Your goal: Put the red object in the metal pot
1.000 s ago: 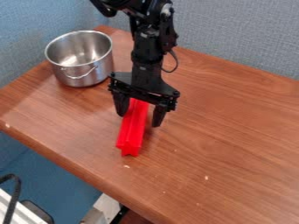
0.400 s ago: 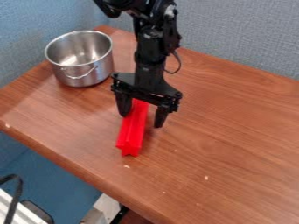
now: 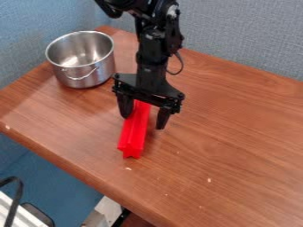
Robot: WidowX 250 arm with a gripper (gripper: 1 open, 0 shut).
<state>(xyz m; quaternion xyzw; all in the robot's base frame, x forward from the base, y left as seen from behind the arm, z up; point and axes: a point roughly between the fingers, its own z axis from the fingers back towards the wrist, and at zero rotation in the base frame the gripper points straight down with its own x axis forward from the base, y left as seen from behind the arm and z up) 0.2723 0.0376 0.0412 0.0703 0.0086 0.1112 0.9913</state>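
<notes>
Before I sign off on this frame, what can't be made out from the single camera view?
- Far end of the red object: hidden behind the gripper, so contact with the fingers is unclear.
- Inside of the metal pot: the bottom shows only glare and reflections.
- Upper arm: cut off by the top edge.
- Table: cropped at the right edge.

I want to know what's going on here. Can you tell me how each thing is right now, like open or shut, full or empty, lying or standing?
gripper: open, pointing down, jaws on either side of the red object's upper end.
red object: lying flat on the table, not lifted.
metal pot: upright, open at the top, nothing visible inside.
table: bare wood apart from the pot and the red object.
</notes>
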